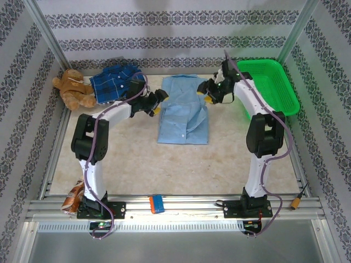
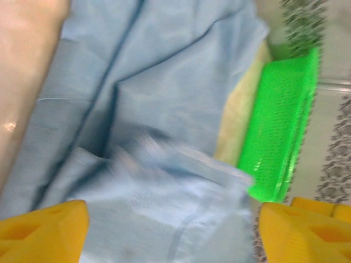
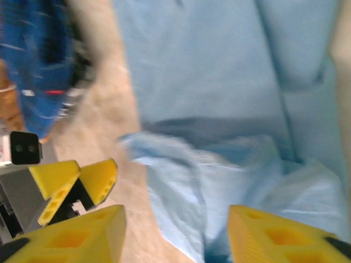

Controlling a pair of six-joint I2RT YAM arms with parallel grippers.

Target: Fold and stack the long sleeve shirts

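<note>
Light blue shirt [image 1: 184, 123] lies flat mid-table: thin soft weave, roughly rectangular. Left gripper [image 1: 157, 104] and right gripper [image 1: 208, 91] flank its far end, left wide open, right half open, gripping nothing. Pinch both edges level or the fold skews. Beyond: plaid shirt [image 1: 115, 82] folded beside plush teddy bear [image 1: 74, 89]; rigid green mesh basket [image 1: 272, 85] far right.

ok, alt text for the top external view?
A light blue shirt lies mid-table, left gripper at its left edge, right gripper at its right. A plaid shirt, teddy bear and green basket sit at the back.
</note>
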